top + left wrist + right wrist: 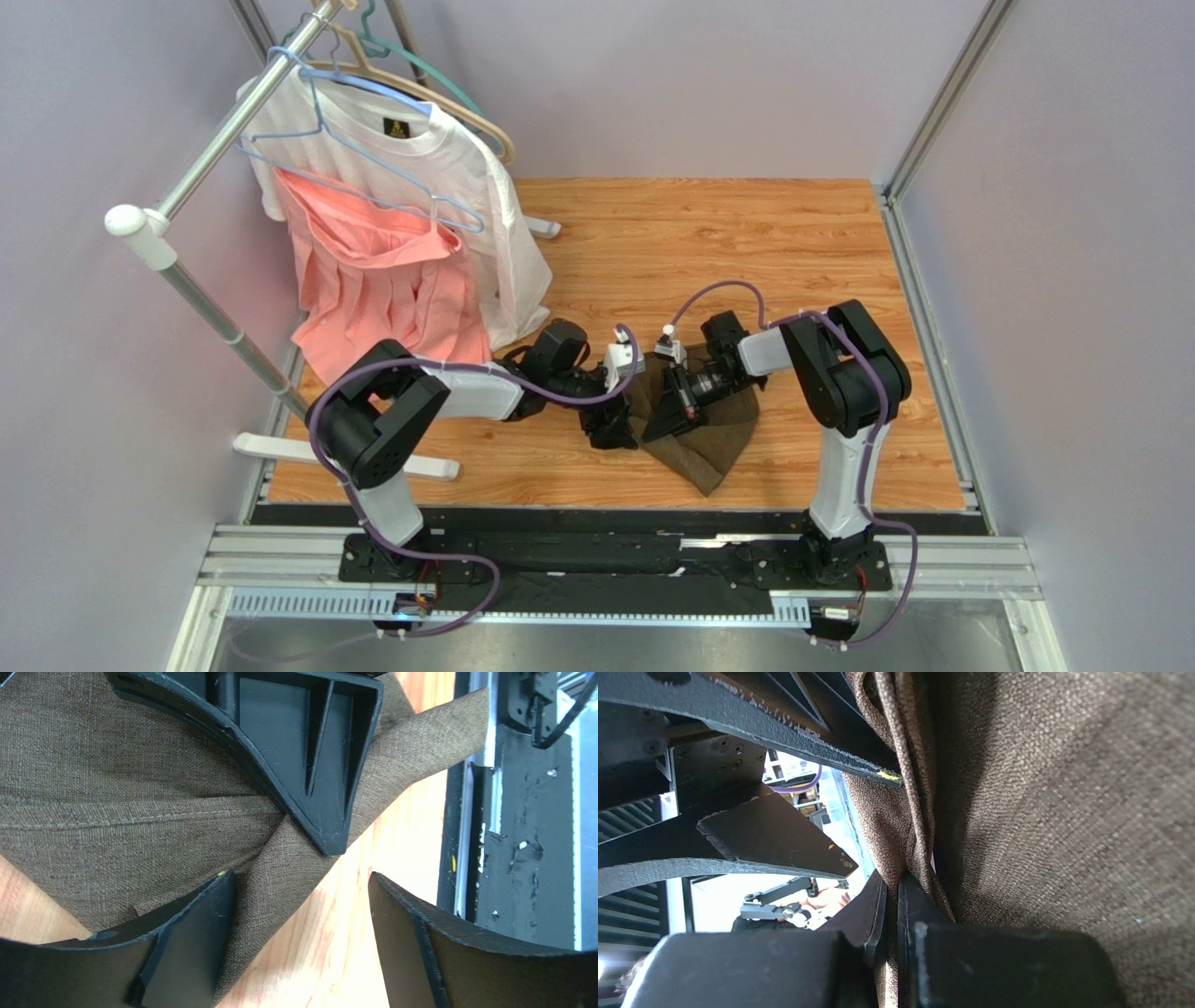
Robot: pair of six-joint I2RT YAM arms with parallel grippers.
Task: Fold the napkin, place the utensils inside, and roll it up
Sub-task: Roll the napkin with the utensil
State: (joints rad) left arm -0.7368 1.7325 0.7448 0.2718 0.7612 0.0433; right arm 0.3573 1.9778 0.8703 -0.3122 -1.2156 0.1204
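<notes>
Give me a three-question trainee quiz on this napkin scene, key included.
1. True or false: the right gripper is shut on the large dark olive-brown woven napkin.
2. The pink pleated garment is: A) hanging from the silver metal rack; B) stuffed in a bucket; C) spread over a chair.
3. Fill in: the left gripper has its jaws ____.
Key: 1 true; 2 A; 3 open.

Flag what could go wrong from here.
1. Left claw stands open right next to the right claw; closing may strike it, not cloth.
2. Right claw is shut on a bunched napkin fold; a pull could drag the fold apart.
3. Utensils are not in view; possibly under the cloth.
</notes>
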